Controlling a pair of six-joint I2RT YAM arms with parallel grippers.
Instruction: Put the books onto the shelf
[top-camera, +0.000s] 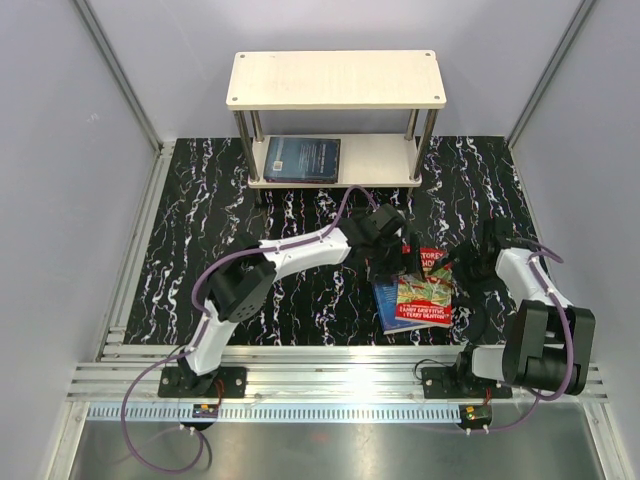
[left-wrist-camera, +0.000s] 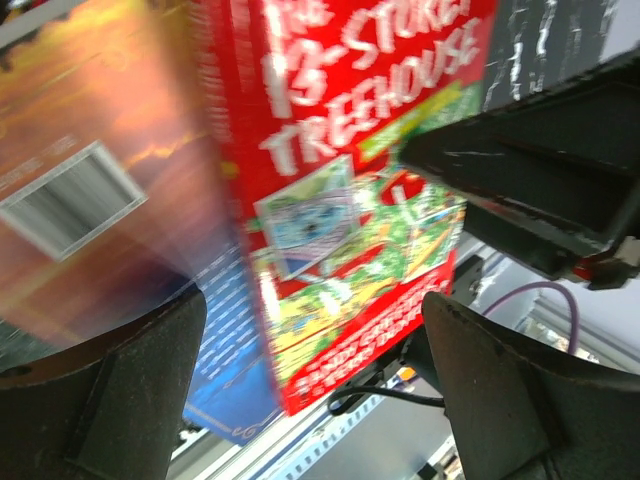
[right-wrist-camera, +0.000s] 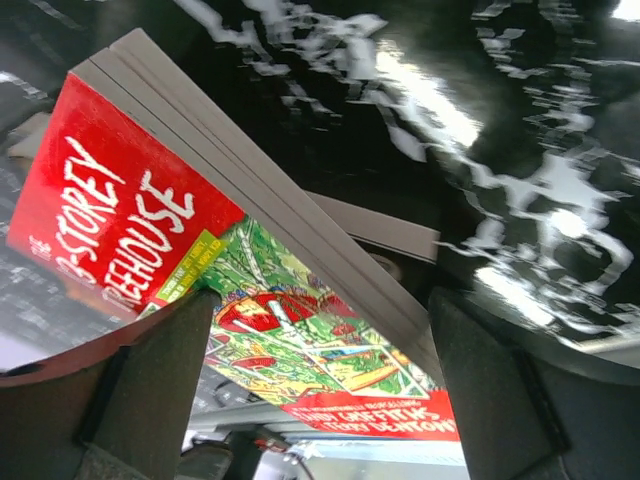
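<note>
The cream two-tier shelf (top-camera: 335, 78) stands at the back, and a dark book (top-camera: 302, 158) lies on the left of its lower board. A small stack of books lies between the arms: the red Treehouse book (top-camera: 428, 290) on top, a blue book (top-camera: 385, 303) showing beneath it. My left gripper (top-camera: 385, 250) hangs open at the stack's far left corner. In the left wrist view the red cover (left-wrist-camera: 350, 200) fills the gap, beside a blurred orange-brown back cover (left-wrist-camera: 90, 150). My right gripper (top-camera: 470, 265) is open at the stack's right side, with the page edges (right-wrist-camera: 300, 225) running between its fingers.
A black marbled mat (top-camera: 200, 230) covers the table. Grey walls close in the left, right and back. Aluminium rails (top-camera: 330, 360) run along the near edge by the arm bases. The right half of the shelf's lower board (top-camera: 380, 160) carries nothing.
</note>
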